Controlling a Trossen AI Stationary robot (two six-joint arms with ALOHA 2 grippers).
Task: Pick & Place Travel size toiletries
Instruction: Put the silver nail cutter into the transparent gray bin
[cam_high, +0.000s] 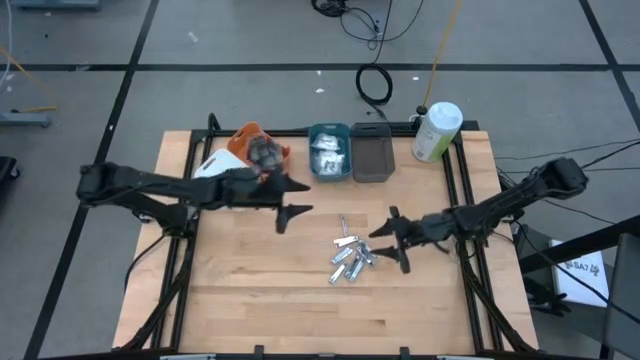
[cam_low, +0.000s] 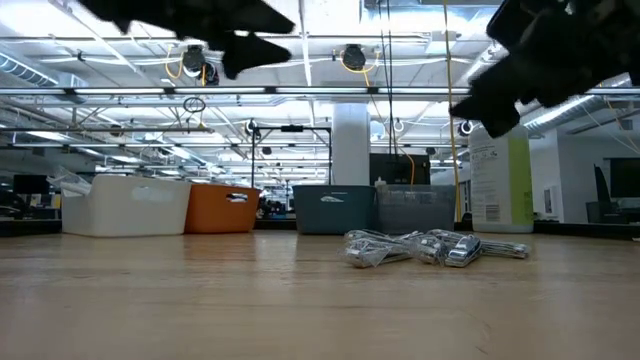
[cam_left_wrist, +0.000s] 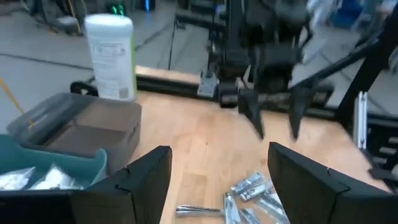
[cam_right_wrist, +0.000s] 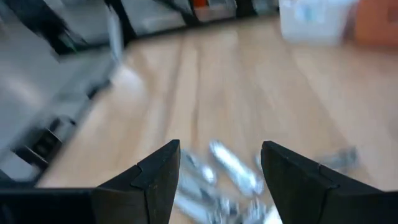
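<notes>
Two dark robot arms hang above a wooden bench (cam_high: 260, 290) where a small heap of silver nail clippers lies loose on the bare wood. The right claw (cam_high: 396, 240) hovers just beside the heap, on the side toward the bench's right edge, its two fingers spread apart and holding nothing; its wrist camera looks down between those fingers straight onto the clippers. The left claw (cam_high: 290, 208) is raised off the wood on the opposite side of the heap, between the clippers and the orange bin (cam_high: 246, 140), with its fingers likewise apart and empty.

Beyond the heap, along the bench's far edge, a row of bins stands side by side: a white bin (cam_high: 212, 168) partly under the left arm, the orange bin holding dark grey round discs (cam_high: 264, 152), a teal bin (cam_high: 329, 152) holding white clear-wrapped packets (cam_high: 328, 156), and a grey bin (cam_high: 373, 158). A big white-and-green bottle (cam_high: 436, 130) stands upright past the grey bin, at the far right corner.

From bench height the clippers appear as a low shiny cluster in front of the grey bin and the bottle, with both arms dark overhead and clear of the wood. From the left wrist, the right claw shows farther off, above the clippers.
</notes>
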